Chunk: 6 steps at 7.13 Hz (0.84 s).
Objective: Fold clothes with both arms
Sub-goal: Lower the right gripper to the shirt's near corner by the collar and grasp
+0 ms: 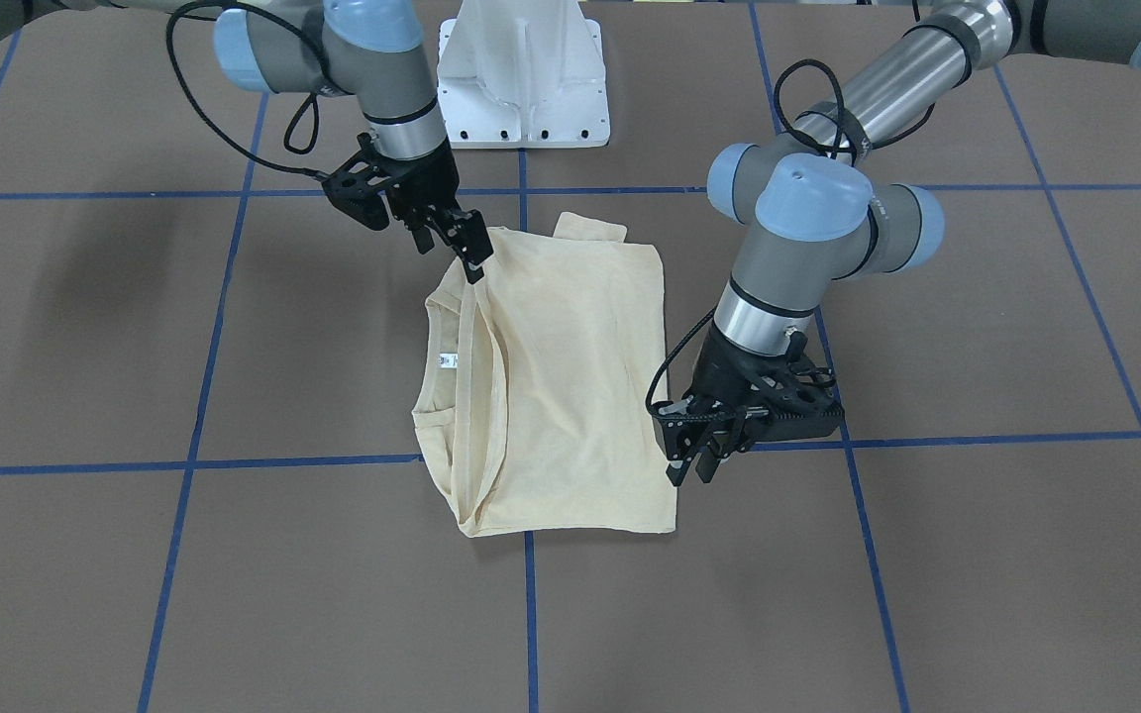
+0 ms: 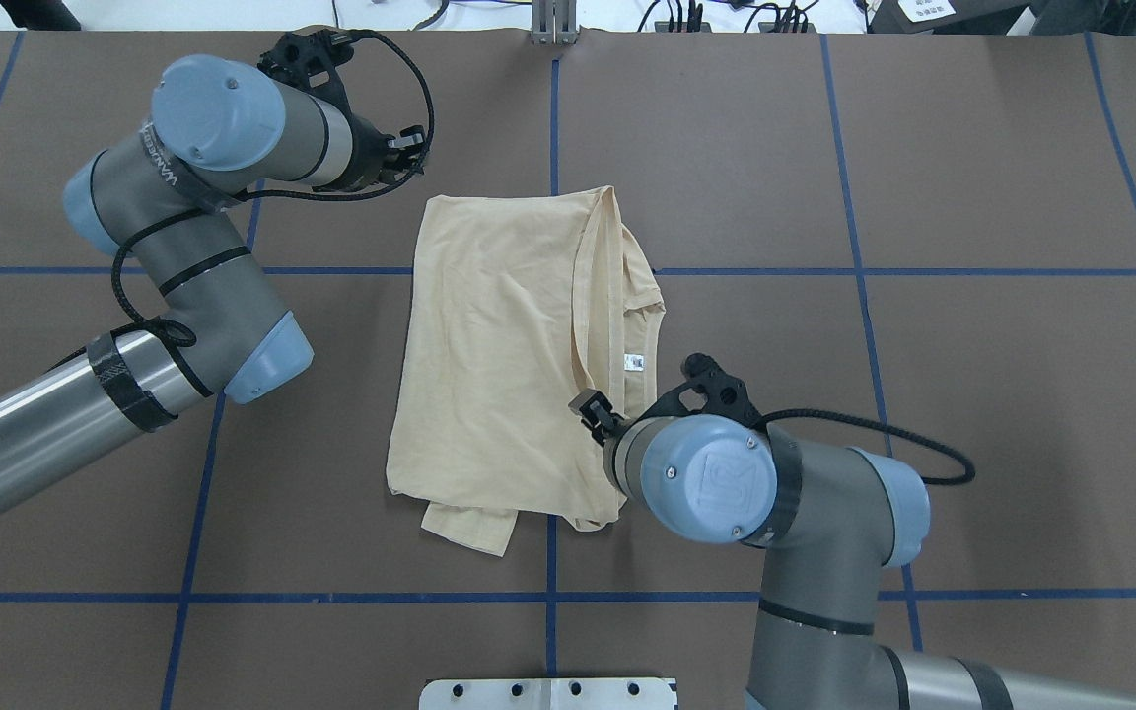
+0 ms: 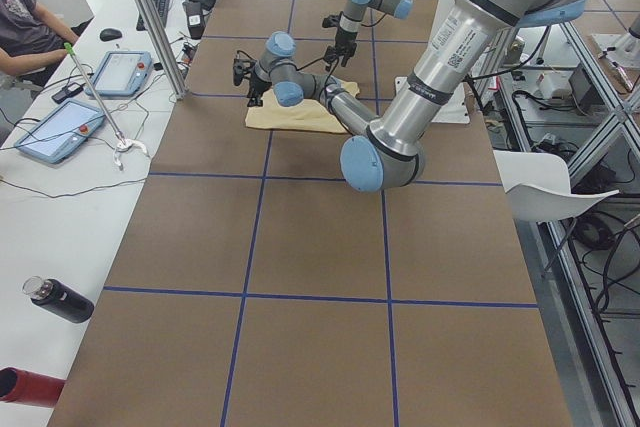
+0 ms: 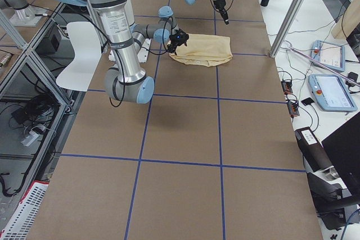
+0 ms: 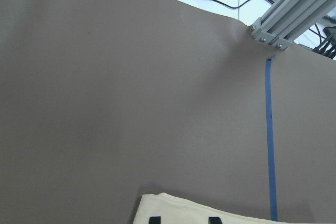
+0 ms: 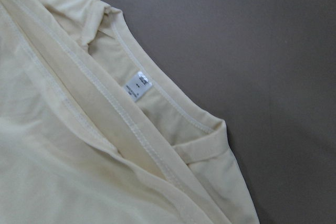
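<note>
The cream-yellow T-shirt (image 1: 570,376) lies folded crosswise and flat in the middle of the brown table, back side up, print hidden. Its collar and white neck label (image 1: 448,361) show at the fold's open side, also in the overhead view (image 2: 633,362) and the right wrist view (image 6: 137,85). My right gripper (image 1: 462,250) hovers low at the shirt's near collar-side corner, open, one finger over the fabric edge. My left gripper (image 1: 689,470) is open just off the shirt's far folded-edge corner. Its fingertips (image 5: 153,219) show above the shirt's edge (image 5: 178,208).
The white pedestal base (image 1: 523,89) stands at the table's near edge behind the shirt. Blue tape lines (image 1: 283,462) grid the table. An aluminium post (image 5: 294,9) and cables stand at the far edge. An operators' bench with tablets (image 3: 60,127) runs beyond it.
</note>
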Each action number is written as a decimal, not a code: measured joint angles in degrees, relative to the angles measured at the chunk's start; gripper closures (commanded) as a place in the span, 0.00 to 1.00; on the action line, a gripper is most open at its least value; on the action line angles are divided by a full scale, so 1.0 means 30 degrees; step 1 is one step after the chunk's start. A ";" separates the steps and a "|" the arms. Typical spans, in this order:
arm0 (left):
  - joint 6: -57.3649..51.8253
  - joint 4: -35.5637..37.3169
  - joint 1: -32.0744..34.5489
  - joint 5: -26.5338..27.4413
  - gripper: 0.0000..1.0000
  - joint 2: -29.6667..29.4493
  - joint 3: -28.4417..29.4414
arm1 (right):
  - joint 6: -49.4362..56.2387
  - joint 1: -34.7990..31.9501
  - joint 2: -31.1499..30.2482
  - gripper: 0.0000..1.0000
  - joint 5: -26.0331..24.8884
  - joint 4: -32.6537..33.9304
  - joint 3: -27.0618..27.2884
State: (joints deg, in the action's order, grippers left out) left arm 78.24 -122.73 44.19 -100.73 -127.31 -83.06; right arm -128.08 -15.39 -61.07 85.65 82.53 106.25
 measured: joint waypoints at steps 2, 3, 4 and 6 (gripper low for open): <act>0.0106 0.0121 0.0006 -0.0023 0.58 0.0121 -0.0347 | -0.1449 0.0840 -0.0091 0.04 -0.0607 -0.0027 -0.0299; 0.0179 0.0141 0.0006 -0.0025 0.58 0.0153 -0.0494 | -0.1821 0.0952 -0.0009 0.07 -0.0661 -0.0053 -0.0615; 0.0244 0.0152 0.0014 -0.0026 0.58 0.0183 -0.0603 | -0.2007 0.1001 0.0041 0.08 -0.0679 -0.0095 -0.0873; 0.0283 0.0156 0.0016 -0.0026 0.58 0.0234 -0.0662 | -0.2170 0.1022 0.0052 0.41 -0.0687 -0.0537 -0.1440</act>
State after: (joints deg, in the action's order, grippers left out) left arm 79.08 -122.26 44.24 -100.81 -126.61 -85.04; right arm -134.59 -12.32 -60.91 83.59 80.92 101.93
